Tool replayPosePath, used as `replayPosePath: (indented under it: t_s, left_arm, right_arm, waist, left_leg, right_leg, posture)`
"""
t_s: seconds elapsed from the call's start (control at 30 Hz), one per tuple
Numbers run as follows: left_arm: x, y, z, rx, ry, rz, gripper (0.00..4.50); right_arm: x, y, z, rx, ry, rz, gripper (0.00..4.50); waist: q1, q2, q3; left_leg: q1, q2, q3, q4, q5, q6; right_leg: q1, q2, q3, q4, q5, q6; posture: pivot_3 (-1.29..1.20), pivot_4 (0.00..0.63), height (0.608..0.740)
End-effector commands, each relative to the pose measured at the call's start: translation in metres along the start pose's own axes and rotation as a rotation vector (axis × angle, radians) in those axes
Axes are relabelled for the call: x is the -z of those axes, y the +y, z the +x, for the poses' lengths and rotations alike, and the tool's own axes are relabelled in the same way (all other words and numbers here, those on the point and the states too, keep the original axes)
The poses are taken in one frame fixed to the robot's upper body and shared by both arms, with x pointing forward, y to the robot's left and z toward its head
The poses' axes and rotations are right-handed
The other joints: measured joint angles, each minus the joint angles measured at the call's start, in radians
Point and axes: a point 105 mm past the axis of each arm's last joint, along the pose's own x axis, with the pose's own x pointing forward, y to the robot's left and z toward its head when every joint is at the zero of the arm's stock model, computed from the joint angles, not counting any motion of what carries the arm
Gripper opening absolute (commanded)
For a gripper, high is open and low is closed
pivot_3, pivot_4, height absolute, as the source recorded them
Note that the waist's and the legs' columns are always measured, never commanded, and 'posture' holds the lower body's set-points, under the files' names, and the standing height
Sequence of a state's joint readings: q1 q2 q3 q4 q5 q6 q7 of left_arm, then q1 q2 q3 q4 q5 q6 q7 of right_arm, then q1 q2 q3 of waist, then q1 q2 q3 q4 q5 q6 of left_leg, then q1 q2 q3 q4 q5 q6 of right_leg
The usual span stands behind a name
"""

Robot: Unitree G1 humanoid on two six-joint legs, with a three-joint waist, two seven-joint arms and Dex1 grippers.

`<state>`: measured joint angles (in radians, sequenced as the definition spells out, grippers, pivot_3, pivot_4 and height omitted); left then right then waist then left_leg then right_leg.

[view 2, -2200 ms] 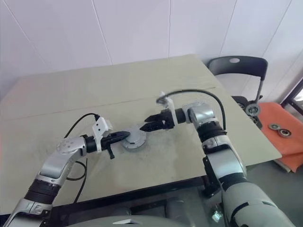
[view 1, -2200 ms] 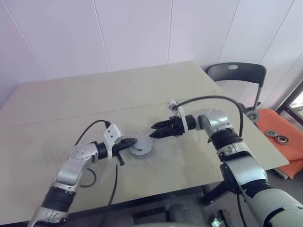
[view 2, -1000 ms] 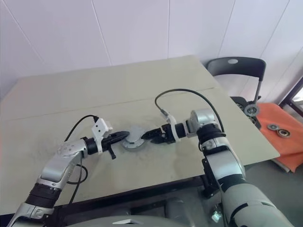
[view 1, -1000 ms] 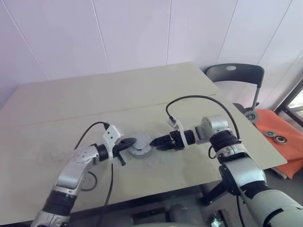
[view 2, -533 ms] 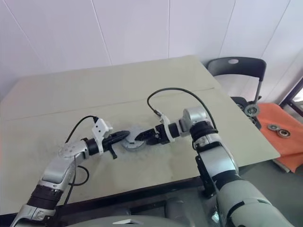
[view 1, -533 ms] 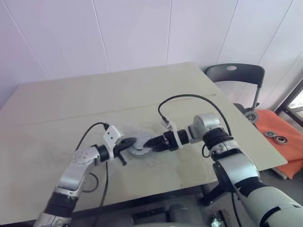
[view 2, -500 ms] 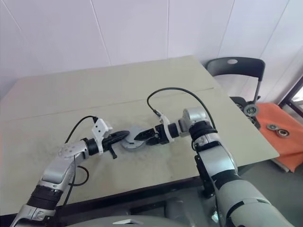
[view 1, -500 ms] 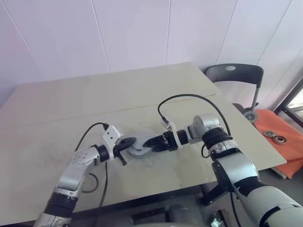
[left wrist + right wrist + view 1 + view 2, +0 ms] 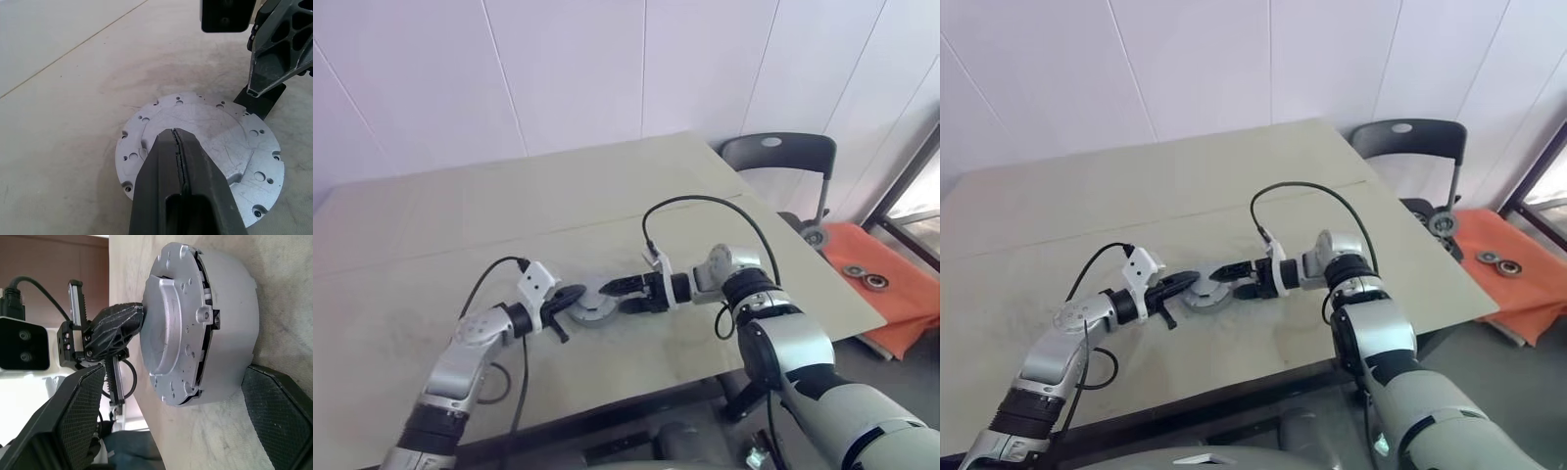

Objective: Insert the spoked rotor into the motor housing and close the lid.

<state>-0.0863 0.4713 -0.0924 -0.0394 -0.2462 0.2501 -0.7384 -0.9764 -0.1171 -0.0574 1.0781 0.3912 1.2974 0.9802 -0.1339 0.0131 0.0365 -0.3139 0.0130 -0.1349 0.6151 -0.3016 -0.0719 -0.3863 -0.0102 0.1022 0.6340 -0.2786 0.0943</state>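
Lid (image 9: 215, 147) on motor housing (image 9: 230, 328) (closed); left gripper (image 9: 178, 147) pinched together atop lid, right gripper (image 9: 171, 431) spread around housing

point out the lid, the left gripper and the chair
lid (image 9: 230, 132): left wrist view, bare flat top face
left gripper (image 9: 178, 147): left wrist view, seam between its shut fingers
chair (image 9: 778, 155): left eye view, dark backrest

a beige table (image 9: 460, 206) carries the grey lid (image 9: 590, 305), lying flat near its front edge.
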Motion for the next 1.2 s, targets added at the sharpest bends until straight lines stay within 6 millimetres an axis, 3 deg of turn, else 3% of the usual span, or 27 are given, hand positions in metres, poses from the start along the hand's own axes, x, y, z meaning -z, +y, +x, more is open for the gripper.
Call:
replayPosePath:
  t_s: [0.03,0.33,0.43,0.7,1.2]
  left_arm:
    - [0.037,-0.012,0.001,0.042,0.144,-0.061,0.00]
    - [0.036,-0.009,0.000,0.039,0.141,-0.059,0.00]
    - [0.033,-0.005,-0.003,0.028,0.135,-0.057,0.00]
    - [0.027,0.008,-0.014,-0.016,0.106,-0.070,0.00]
    - [0.029,0.010,-0.015,-0.032,0.112,-0.069,0.00]
  right_arm:
    - [0.001,0.011,0.014,-0.049,0.014,-0.042,4.48]
    - [0.010,0.007,0.013,-0.086,0.050,-0.041,4.48]
    - [0.011,0.007,0.014,-0.089,0.056,-0.048,3.89]
    - [0.012,0.008,0.015,-0.094,0.068,-0.057,1.26]
    - [0.009,0.004,0.016,-0.072,0.044,-0.073,1.25]
  waist:
    - [0.000,0.000,0.000]
    - [0.000,0.000,0.000]
    - [0.000,0.000,0.000]
    - [0.002,0.000,0.000]
    - [0.002,0.000,0.000]
  left_leg:
    - [0.000,0.000,0.000,0.000,0.000,0.000]
    - [0.006,0.000,0.000,-0.002,0.000,0.000]
    - [0.005,0.000,0.000,-0.003,0.000,0.000]
    - [-0.005,0.000,-0.001,-0.003,0.000,0.000]
    - [-0.005,0.000,-0.001,-0.002,0.000,0.000]
  right_leg:
    - [0.000,0.000,0.000,0.000,0.000,0.000]
    - [0.000,0.000,0.000,0.000,0.000,0.000]
    - [-0.002,0.000,0.000,0.000,0.000,0.000]
    - [-0.011,0.000,0.000,0.001,0.003,0.003]
    - [-0.010,0.001,0.000,0.001,0.003,0.002]
  posture:
    - [0.00,0.000,0.740]
    - [0.00,0.000,0.740]
    - [0.00,0.000,0.740]
    - [0.00,0.000,0.740]
    - [0.00,0.000,0.740]
